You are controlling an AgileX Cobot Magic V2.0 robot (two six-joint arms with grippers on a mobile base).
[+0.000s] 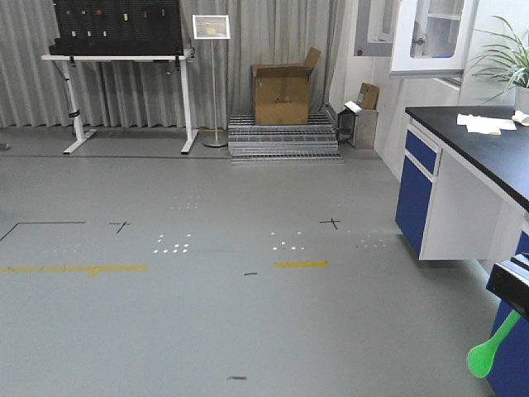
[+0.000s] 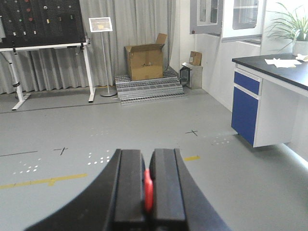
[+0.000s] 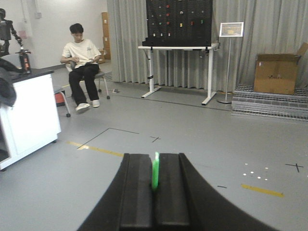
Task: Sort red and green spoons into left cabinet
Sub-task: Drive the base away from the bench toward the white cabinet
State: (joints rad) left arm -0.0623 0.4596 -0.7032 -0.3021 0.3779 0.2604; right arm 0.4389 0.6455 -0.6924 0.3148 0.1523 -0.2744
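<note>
In the left wrist view my left gripper (image 2: 147, 161) is shut on the red spoon (image 2: 148, 190), a thin red strip squeezed between the two black fingers. My right gripper (image 3: 155, 161) is shut on the green spoon (image 3: 155, 171), seen edge-on between its fingers. From the front view the green spoon (image 1: 493, 344) hangs bowl-down at the lower right, below a black part of the right arm. Wall cabinets with glass doors are in view at the upper right. Both grippers are held above bare grey floor.
A blue-and-white lab counter (image 1: 450, 194) with a black top stands at the right. A cardboard box (image 1: 282, 93) sits on metal grating at the back, beside a sign stand (image 1: 213, 78) and a white table (image 1: 124, 91). A person (image 3: 83, 65) sits far left in the right wrist view.
</note>
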